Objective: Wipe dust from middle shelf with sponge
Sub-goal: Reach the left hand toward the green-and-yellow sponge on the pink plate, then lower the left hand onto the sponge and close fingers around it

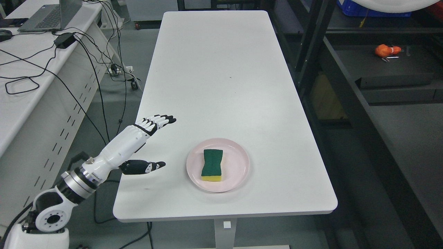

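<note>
The left hand (143,145) hovers at lower left over the counter (221,86) edge, fingers (162,120) spread, holding nothing. The sponge (212,165) lies on a pink plate (238,162) at lower centre. Reaching is underway; next it needs to close on the sponge.

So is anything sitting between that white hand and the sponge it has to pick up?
Nothing visible does. The left hand hovers open at the table's left edge, and only bare tabletop lies between it and the sponge. The sponge lies on a pink plate, so the fingers must clear its low rim.
</note>
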`<state>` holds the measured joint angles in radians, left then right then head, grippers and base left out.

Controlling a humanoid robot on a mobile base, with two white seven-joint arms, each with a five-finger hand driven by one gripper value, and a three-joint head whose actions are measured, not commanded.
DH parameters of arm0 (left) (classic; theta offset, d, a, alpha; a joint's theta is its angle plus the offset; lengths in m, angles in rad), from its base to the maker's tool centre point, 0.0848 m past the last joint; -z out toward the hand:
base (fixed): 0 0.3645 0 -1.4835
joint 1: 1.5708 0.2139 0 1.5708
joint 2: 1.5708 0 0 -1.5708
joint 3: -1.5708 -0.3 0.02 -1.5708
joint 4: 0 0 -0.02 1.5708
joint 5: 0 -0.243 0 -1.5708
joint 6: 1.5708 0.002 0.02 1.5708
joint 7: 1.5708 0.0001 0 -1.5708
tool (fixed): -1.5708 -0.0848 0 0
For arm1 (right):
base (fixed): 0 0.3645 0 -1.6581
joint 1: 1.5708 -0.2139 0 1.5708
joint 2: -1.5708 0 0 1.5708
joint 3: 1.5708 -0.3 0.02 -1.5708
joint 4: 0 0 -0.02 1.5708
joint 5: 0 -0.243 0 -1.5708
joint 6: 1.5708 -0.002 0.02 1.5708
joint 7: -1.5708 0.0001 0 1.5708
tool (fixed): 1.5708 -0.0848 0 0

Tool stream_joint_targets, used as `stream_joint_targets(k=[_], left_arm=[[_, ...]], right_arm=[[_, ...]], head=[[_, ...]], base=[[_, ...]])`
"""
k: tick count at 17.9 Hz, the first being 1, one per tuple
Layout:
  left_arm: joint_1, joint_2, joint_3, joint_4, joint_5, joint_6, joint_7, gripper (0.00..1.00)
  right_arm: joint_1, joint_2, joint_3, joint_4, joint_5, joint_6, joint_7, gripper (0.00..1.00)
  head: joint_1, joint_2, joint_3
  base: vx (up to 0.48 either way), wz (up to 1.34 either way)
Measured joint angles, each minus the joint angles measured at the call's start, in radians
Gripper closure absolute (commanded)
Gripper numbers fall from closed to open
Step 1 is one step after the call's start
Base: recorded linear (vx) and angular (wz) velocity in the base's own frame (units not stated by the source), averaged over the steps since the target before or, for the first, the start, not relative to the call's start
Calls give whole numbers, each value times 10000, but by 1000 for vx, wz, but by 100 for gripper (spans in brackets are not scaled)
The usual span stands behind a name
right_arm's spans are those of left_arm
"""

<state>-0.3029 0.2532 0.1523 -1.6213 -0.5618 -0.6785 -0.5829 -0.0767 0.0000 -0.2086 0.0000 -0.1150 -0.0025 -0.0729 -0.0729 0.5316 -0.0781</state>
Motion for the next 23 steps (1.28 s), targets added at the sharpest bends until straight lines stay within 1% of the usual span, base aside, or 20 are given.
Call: stream_joint_targets(k=[2,4,5,9,14,19,23], left_arm=[[-447,64,73,206,-836,-360,-344,5],[-745,149,78,360,-1352,-772,-823,12],[-874,186,76,429,-1552,-869,-1026,12],[-1713,289,-80,836,-2255,-1050,-1403,12],[-2793,272,-776,1416,-2719,-1069,-1465,13],[-2942,-6,-1458,1815,-3051,-1074,-1468,13],[-2942,-399,-1903,2145,-3385,-1074,-1468,14]], right_arm=[[0,0,0,0,0,0,0,0],[0,0,0,0,0,0,-2,0],[0,0,0,0,0,0,-2,0],[0,0,0,0,0,0,-3,0],[0,0,0,0,0,0,-34,0],[0,0,0,0,0,0,-42,0],[0,0,0,0,0,0,-10,0]], head=[[0,0,0],[0,0,0],[0,0,0],[0,0,0],[0,0,0],[0,0,0],[0,0,0]], base=[[0,0],[0,0],[0,0],[0,0],[0,0],[0,0],[0,0]])
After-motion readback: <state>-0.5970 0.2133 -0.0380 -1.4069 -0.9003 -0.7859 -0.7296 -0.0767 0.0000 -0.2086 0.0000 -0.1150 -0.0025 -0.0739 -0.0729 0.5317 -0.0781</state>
